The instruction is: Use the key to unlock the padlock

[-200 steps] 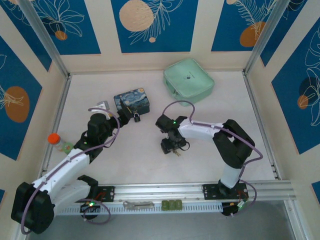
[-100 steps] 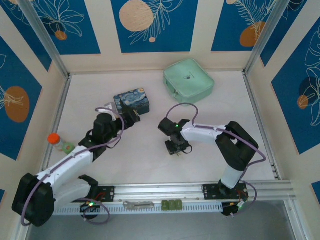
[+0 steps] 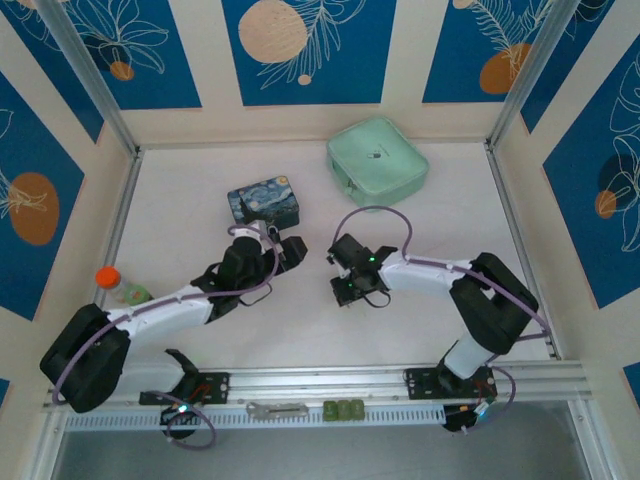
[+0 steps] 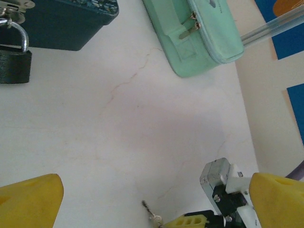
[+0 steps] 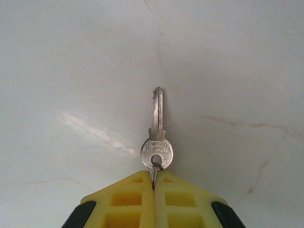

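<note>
Bench (image 3: pixel 450 230) carries a mint-green pouch (image 3: pixel 377 160) at the back and a painted tin (image 3: pixel 264 202) nearer the middle, with the left pincer (image 3: pixel 287 250) spread apart and empty near the tin and the right pincer (image 5: pixel 154 183) low over bare bench beside it. Dark padlock (image 4: pixel 14 64) hangs by its shackle from the tin's clasp; the key (image 5: pixel 157 133), apart from it, is clamped at its ring end between the right pincer's closed pads.

The left arm (image 3: pixel 172 304) and right arm (image 3: pixel 420 272) are built of white links joined by bulky black joints, and a thin purple cable (image 3: pixel 372 210) is run along each. A green light (image 3: pixel 371 259) is seen on the right arm. The left gripper (image 4: pixel 152 194) and right gripper (image 5: pixel 153 179) are fitted with yellow fingers (image 5: pixel 128 203), moulded with square pockets.
</note>
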Tool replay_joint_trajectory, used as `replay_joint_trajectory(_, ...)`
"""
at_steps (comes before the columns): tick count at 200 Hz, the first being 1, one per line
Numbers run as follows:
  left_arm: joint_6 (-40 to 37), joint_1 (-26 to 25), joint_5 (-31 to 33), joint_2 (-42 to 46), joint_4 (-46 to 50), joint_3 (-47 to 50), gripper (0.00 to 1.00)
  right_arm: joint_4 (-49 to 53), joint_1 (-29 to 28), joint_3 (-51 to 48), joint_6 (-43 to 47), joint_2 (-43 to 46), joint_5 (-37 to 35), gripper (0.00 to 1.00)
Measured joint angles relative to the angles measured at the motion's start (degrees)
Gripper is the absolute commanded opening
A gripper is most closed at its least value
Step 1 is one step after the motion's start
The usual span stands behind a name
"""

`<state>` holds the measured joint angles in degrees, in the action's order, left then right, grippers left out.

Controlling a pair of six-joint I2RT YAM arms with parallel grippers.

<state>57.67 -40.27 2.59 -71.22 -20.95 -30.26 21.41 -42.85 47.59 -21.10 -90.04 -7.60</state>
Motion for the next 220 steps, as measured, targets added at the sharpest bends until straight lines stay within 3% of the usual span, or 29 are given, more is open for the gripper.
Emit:
replay_joint_trajectory(61,-0.98,0.00,-3.93,-2.47,-11.13,-0.02,0.94,-5.25,11.65,-1.97,-1.57,8.96,21.27,0.00)
replay_joint_trajectory(133,4.24,-2.25,-6.93,-11.30,-16.17,-1.68,0.84,-9.86,12.81,-3.32,-5.44,14.10,27.63,0.00)
replay_joint_trajectory(190,8.81,-3.50,-7.87,-16.70,-20.20,-4.11,0.65,-14.05,11.06,-4.35,-6.97,14.60,27.50,0.00)
replay_joint_trajectory(220,10.23,-4.15,-8.35,-16.90,-20.26,-5.27,0.39,-15.10,10.93,-4.81,-7.04,14.60,26.95,0.00)
